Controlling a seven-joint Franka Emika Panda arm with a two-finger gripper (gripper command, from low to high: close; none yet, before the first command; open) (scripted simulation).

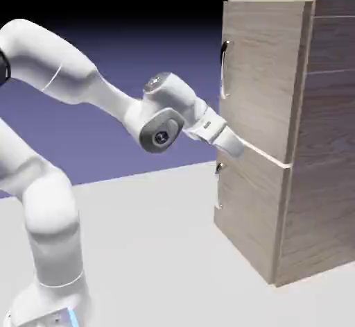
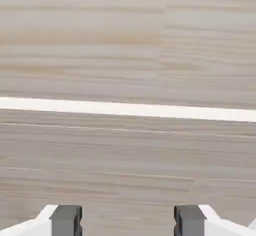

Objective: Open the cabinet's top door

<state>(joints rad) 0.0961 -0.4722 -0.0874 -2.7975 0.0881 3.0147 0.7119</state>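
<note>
Gripper (image 1: 236, 145) spread and empty at the cabinet (image 1: 277, 131) front.
We see it by the seam under the top door (image 1: 260, 76), below the handle (image 1: 223, 69); we judge it has yet to climb.

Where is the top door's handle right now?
In the exterior view, the handle runs vertically near the top door's left edge, above the gripper; the hand view misses it.

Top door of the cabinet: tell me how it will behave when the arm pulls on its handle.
The top door looks like a rigid wood panel, so it should swing stiffly, not flex. Its bar handle seems smooth metal, possibly slippery. The cabinet looks bulky, unlikely to tip.
</note>
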